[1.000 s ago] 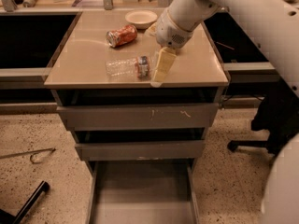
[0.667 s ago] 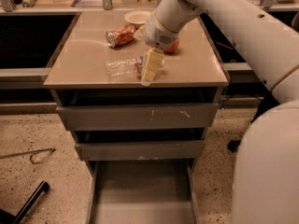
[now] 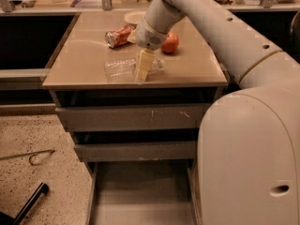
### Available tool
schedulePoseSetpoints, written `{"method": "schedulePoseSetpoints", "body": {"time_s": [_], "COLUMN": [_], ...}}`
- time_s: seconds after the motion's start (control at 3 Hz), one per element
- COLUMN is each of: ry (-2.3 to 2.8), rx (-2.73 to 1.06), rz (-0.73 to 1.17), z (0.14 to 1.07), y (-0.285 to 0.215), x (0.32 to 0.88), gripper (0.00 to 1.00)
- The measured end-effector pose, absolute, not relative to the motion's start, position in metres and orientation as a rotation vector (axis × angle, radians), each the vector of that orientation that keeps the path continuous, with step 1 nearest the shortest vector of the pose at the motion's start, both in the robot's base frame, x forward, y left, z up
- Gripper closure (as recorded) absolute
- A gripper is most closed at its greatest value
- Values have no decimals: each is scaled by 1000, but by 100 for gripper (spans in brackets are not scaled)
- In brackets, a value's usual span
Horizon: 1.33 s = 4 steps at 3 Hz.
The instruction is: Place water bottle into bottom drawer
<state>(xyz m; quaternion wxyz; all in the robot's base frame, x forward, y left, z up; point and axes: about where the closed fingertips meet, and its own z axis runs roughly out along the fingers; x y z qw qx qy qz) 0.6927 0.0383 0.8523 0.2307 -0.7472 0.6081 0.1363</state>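
**Seating the grasp on the bottle before any lift**

The robot's pale two-finger gripper (image 3: 141,74) is down on the tan cabinet top (image 3: 79,64), standing across the clear ribbed plastic water bottle (image 3: 119,69). The bottle lies on its side near the front edge, its body stretching to the left of the gripper. The gripper stands fully open, and does not hold the bottle yet.

The step in hand looks like the grasp itself. The bottle is thin, round and probably light, so it may roll or squirt sideways under an off-centre pinch. The grip should cross the bottle's width squarely and close gently but fully. The lift should be straight up, so that the bottle does not drag toward the edge.

The crushed red soda can (image 3: 119,35) and the round red fruit (image 3: 169,42) lie further back, apart from the bottle. The pale shallow dish (image 3: 132,17) sits at the rear. None of them crowds the grasp.

The wide grey metal bottom drawer (image 3: 140,198) stands pulled out below, its flat floor open to view. Above it are the middle grey drawer (image 3: 136,150) and the scratched-front top drawer (image 3: 136,117), both protruding a little. The carry should therefore swing out past their fronts before descending, and the release should come low over the floor.
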Motion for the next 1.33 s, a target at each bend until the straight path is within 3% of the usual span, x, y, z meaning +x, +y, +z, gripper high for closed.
{"method": "schedulePoseSetpoints", "body": {"time_s": [0.33, 0.67, 1.33], "ry": [1714, 1715, 1725], "rx": [-2081, -2084, -2082], "rz": [445, 448, 432], "z": [831, 830, 830], "y": [38, 38, 38], "x": [689, 688, 683], "gripper": [0, 19, 65]}}
